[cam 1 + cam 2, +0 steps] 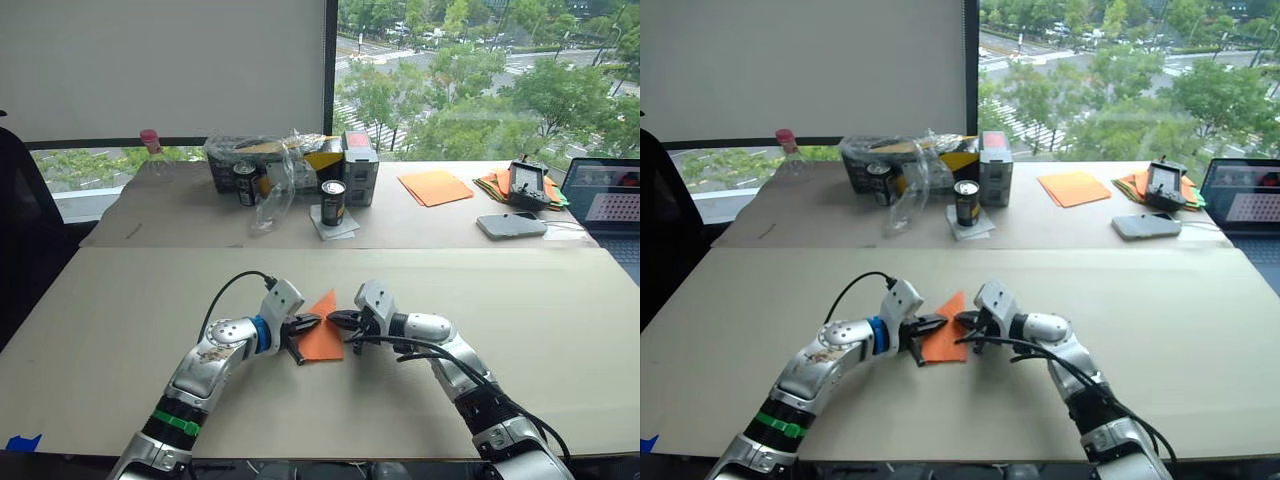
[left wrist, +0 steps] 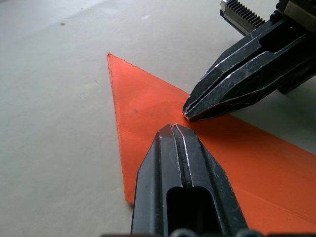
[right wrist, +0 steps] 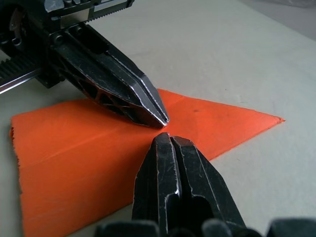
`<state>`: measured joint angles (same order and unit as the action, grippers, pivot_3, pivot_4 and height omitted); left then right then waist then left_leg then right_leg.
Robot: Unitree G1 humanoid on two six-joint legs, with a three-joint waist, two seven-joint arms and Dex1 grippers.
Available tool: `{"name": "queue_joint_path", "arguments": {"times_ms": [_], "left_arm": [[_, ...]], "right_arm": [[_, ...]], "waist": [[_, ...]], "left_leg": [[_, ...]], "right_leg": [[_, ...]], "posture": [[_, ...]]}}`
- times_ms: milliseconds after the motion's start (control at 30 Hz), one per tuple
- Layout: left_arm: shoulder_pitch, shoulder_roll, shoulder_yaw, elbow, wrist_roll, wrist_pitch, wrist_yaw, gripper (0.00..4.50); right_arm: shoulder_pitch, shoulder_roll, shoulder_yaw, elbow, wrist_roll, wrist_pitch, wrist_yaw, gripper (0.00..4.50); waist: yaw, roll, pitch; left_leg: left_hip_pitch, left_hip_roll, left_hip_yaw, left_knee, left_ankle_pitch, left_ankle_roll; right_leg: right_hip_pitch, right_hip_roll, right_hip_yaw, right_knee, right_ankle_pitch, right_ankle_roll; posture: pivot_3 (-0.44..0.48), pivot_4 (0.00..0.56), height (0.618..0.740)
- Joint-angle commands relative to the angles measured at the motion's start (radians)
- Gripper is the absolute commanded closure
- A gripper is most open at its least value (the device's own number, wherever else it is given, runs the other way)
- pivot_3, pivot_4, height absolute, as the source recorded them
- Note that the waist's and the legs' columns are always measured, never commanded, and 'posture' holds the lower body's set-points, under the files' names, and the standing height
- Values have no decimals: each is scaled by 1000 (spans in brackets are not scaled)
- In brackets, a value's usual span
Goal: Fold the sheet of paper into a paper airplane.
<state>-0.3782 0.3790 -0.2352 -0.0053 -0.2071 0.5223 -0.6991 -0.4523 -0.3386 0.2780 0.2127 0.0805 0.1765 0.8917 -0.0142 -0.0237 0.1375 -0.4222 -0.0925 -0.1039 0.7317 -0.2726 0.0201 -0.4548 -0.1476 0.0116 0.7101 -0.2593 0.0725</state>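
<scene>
We see the sheet of paper [image 1: 322, 335] lying flat on the near table [image 1: 560, 340], low in the centre of the left eye view. It is bright orange and already folded to a point that aims toward the upper part of the frame, with a straight crease running along its length, plain in the right wrist view.

Our left gripper [image 1: 308, 323] comes in from the lower left, and its two black fingers are pressed together with no gap between them; their joined tip bears down on the paper near the crease. Our right gripper [image 1: 338, 319] reaches in from the lower right, its fingers likewise closed against each other, and its tip rests on the paper just beside the left one, the two tips almost touching above the middle of the sheet. In the left wrist view the right gripper's tip [image 2: 190, 112] sits on the orange surface just ahead of our own closed fingers [image 2: 174, 148]. We cannot tell whether either tip pinches a layer of paper or merely presses on it.

Across the upper part of the frame stands a second table [image 1: 180, 225]. On it we see a dark can [image 1: 333, 201], a clear plastic bag [image 1: 275, 180], a grey box [image 1: 359, 165], paler orange sheets [image 1: 436, 186], a phone [image 1: 511, 225] and a laptop [image 1: 607, 200] at the right edge.
</scene>
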Motion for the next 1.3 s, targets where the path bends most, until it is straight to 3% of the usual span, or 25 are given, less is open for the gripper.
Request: {"name": "queue_joint_path", "arguments": {"times_ms": [33,533,833,1167,1300], "left_arm": [[20,3,-22,39,23,13,-6,4478],[13,1,-34,41,34,13,-32,4478],[17,-16,-17,8,11,38,-29,4478],[-16,-68,54,25,-21,82,22,4478],[17,-58,22,-15,-27,106,5,4478]], "right_arm": [[51,-39,51,-59,-12,74,52,4500],[225,-192,71,-343,56,179,144,4500],[72,-184,-52,-595,217,367,93,4500],[-7,-110,102,-337,21,291,-30,4500],[11,-21,95,-234,60,343,-43,4500]], "waist": [[0,0,0],[4,-1,-2],[6,-1,-1],[17,-1,-1],[9,-1,-1]], "left_leg": [[0,0,0,0,0,0],[1,0,0,0,0,1],[0,0,-1,0,-1,1],[-2,-1,-2,-1,-1,1],[-2,0,-2,-1,0,1]], "right_leg": [[0,0,0,0,0,0],[3,0,-1,-3,0,0],[4,0,-1,-5,0,0],[2,-1,-3,-8,1,0],[2,0,-3,-7,1,-1]], "posture": [[0,150,670],[0,150,670],[0,150,670],[0,150,670],[0,150,670]]}}
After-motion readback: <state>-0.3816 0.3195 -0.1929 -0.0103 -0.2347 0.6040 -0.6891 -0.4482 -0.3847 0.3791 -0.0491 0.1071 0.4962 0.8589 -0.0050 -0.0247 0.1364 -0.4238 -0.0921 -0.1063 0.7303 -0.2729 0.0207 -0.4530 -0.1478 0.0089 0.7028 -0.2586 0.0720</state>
